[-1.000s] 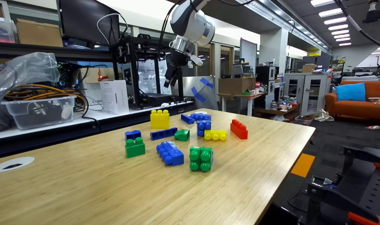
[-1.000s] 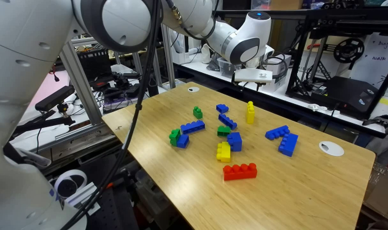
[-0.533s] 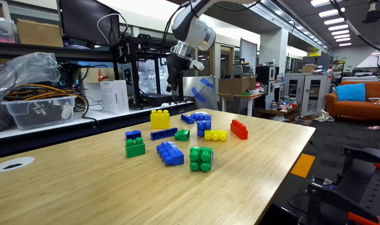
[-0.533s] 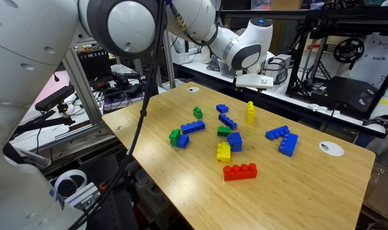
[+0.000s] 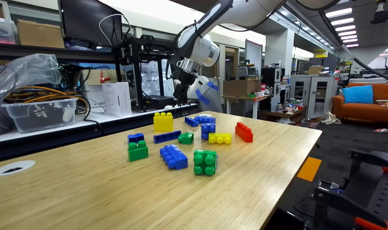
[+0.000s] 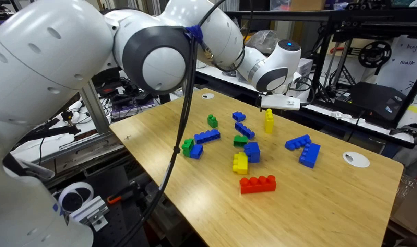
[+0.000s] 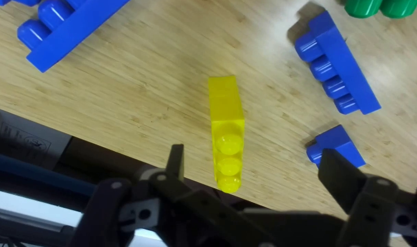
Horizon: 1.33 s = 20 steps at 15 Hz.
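A: What's around the upright yellow block (image 7: 227,103)?

B: Blocks on a wooden surface (image 6: 314,202). Wrist view: short blue block (image 7: 344,142) near it, partly covered by the end effector (image 7: 252,156); long blue block (image 7: 347,65) same side; green block (image 7: 381,6) beyond, cut off. Second long blue block (image 7: 73,36) opposite side of it, also cut off.

A: Exteriors?

B: Red block (image 6: 258,186) and lying yellow block (image 6: 242,164) well apart from it in both exterior views. Printer (image 6: 369,104) past the surface edge closest to it.

A: And the end effector?

B: Spread wide, holding nothing. Sits higher than the upright yellow block; in an exterior view there's a gap between fingertips (image 5: 178,91) and block. From the wrist, its studs show between the fingers. Block stands studs up on the surface, near an edge.
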Available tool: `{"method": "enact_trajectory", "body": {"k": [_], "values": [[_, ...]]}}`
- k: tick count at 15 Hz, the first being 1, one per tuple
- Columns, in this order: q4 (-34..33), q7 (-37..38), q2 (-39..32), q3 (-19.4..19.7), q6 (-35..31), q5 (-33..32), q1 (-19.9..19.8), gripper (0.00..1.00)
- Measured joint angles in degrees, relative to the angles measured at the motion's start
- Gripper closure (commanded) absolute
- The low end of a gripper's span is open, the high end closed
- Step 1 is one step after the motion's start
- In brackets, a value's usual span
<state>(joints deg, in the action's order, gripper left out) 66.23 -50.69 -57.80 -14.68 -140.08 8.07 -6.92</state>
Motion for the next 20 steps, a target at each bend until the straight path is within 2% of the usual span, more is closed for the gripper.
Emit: {"method": "enact_trajectory", "body": {"k": [11,20], "values": [[-15.71,-8.18,-12.72,-4.42,5.6,0.09,0.41,0.0],[-24.53,-9.38,-18.41,-4.41,8.19,0.1,1.84,0.0]]}}
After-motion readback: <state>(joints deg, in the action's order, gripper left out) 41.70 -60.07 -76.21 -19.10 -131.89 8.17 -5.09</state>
